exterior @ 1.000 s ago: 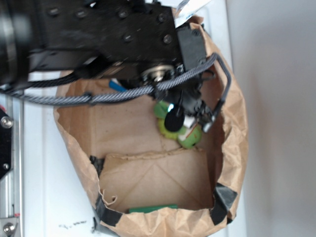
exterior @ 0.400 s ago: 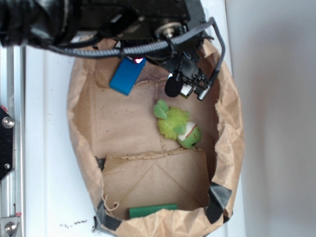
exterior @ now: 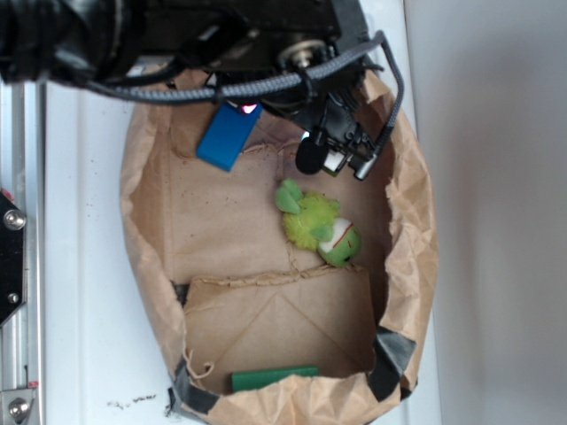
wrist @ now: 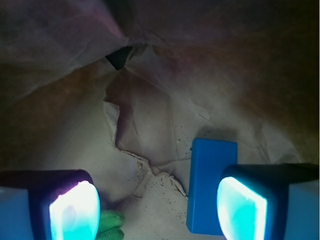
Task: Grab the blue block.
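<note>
In the wrist view you see the gripper (wrist: 157, 210) with its jaws apart and nothing between them: the two glowing pads (wrist: 74, 212) sit at the lower left and lower right of the picture with a wide gap of bare paper between. The blue block (wrist: 210, 185) lies flat on the paper floor just left of the right pad, which covers its lower right corner; whether pad and block touch cannot be told. The block is a bright blue rectangular slab with smooth, plain faces, its long side running away from the camera. A scrap of the green plush toy (wrist: 107, 225) shows at the bottom edge beside the left pad. In the exterior view you see the arm (exterior: 177, 35) entering from the top left, its black body and a braided cable (exterior: 266, 84) spanning the upper part of the paper bag (exterior: 416, 239), with the gripper (exterior: 332, 150) hanging inside the bag near its upper right wall. There the blue block (exterior: 226, 140) lies tilted on the bag floor at upper left, left of the gripper. The green plush toy (exterior: 314, 226) lies below the gripper, apart from the block. A flat dark green block (exterior: 273, 378) rests at the bag's bottom edge.
</note>
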Motion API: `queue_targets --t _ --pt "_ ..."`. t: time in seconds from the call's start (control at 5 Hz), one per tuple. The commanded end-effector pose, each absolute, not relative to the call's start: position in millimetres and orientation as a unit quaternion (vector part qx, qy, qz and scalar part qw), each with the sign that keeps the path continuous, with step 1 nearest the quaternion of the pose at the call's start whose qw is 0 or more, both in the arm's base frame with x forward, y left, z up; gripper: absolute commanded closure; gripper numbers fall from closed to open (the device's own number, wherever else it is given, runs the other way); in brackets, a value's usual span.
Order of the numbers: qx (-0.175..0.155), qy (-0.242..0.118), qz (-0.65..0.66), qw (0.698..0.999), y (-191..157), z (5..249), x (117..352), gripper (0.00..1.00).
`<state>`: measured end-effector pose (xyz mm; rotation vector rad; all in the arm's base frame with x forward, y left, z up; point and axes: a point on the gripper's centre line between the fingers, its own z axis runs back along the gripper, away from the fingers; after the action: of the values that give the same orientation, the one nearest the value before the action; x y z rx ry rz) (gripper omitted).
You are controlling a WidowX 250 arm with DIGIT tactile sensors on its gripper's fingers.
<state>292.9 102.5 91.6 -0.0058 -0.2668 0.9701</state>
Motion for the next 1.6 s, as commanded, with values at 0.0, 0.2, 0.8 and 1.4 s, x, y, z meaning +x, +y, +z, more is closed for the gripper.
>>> queue_targets --t 0.0,0.2,0.8,1.4 --pt "0.039 -0.145 0.474 0.868 136 87 280 0.00" --pt "0.056 -0.134 0.463 0.874 140 66 258 0.00" --pt "0.037 -0.110 0.426 0.897 130 71 232 0.00" --pt "0.047 -0.122 0.450 0.883 134 54 255 0.00"
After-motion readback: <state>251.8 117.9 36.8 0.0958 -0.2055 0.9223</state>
